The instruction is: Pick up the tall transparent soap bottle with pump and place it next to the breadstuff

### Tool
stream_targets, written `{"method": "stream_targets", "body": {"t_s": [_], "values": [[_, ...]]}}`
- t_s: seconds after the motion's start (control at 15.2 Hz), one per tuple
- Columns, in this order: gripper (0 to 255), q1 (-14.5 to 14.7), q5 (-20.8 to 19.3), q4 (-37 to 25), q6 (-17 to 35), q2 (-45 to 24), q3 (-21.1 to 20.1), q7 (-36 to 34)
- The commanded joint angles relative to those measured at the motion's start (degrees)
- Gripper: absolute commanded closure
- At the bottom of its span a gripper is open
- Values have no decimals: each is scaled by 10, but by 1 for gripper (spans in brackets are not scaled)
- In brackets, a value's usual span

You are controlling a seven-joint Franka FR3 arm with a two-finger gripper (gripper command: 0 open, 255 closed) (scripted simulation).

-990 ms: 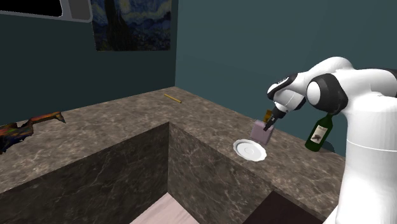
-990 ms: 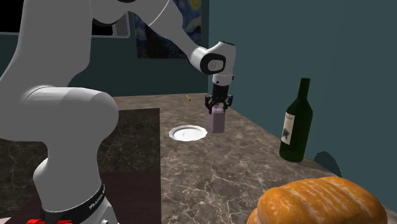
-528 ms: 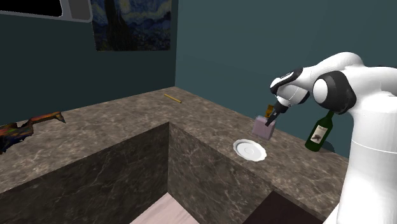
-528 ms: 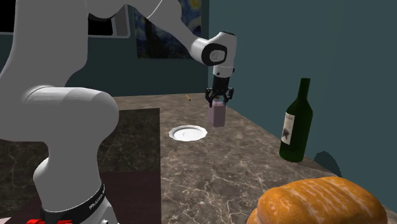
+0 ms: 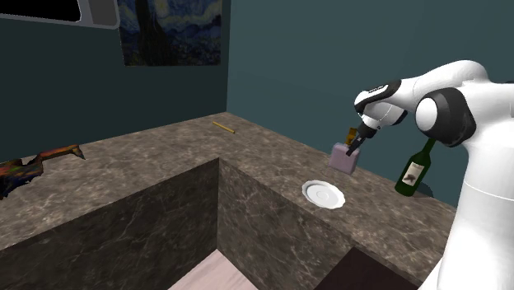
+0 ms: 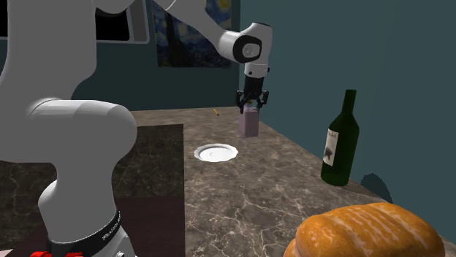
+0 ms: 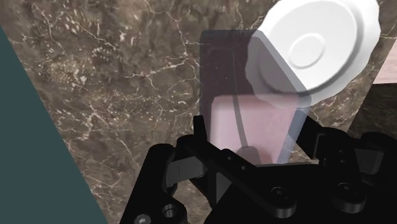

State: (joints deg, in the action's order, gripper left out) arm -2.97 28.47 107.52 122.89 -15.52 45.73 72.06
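Since the black two-finger tool (image 6: 252, 102) clamps the pump neck of the tall translucent mauve soap bottle (image 6: 250, 125), the bottle hangs clear of the dark marble tabletop (image 6: 248, 193) (beside the round white plate (image 6: 216, 152)), well apart from the golden bread loaf (image 6: 373, 232).

Teal walls (image 5: 313, 74) meet in a corner behind an L-shaped counter (image 5: 140, 152) of dark veined stone. A painting (image 5: 171, 31) (swirling blue night sky) hangs toward the shoulder view's left. Pale floor (image 5: 218, 276) shows below.
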Motion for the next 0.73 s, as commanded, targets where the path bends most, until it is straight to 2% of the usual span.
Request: {"method": "stream_targets", "body": {"t_s": [0.0,0.66], "values": [[255,1,-7,-9,-11,5,3,-6],[255,8,-43,-57,-72,32,15,-40]]}}
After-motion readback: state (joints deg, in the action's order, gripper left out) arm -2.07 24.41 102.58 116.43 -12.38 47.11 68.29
